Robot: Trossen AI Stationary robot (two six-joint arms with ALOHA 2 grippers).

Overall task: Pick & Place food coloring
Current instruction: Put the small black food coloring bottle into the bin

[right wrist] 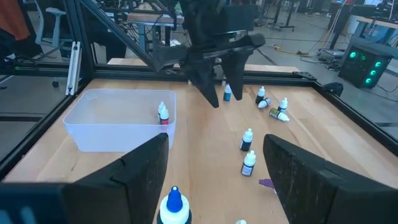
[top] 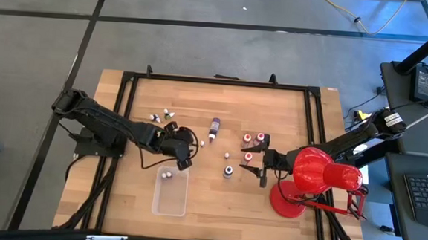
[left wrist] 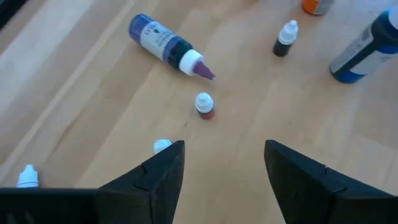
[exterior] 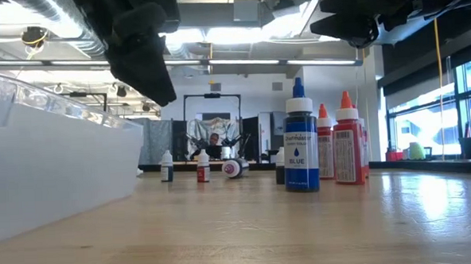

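The food coloring bottles are scattered on the wooden table. A long purple bottle [left wrist: 168, 45] lies on its side. Near it stand a small red one with a white cap [left wrist: 204, 104] and a dark one [left wrist: 286, 38]. Two small bottles [top: 166, 174] stand inside the clear tray [top: 170, 199]. My left gripper [left wrist: 224, 168] hovers open beside the tray's far end [top: 188, 150], nothing between its fingers. My right gripper [right wrist: 217, 180] is open above the table, near the blue bottle [top: 228, 171] and the red bottles [top: 254, 139].
A big red desk lamp [top: 315, 174] stands on the table's right part, its head over my right arm. Four more small bottles [top: 162, 116] sit toward the far left. A black frame [top: 216, 81] runs around the table top. Bare wood lies near the front edge.
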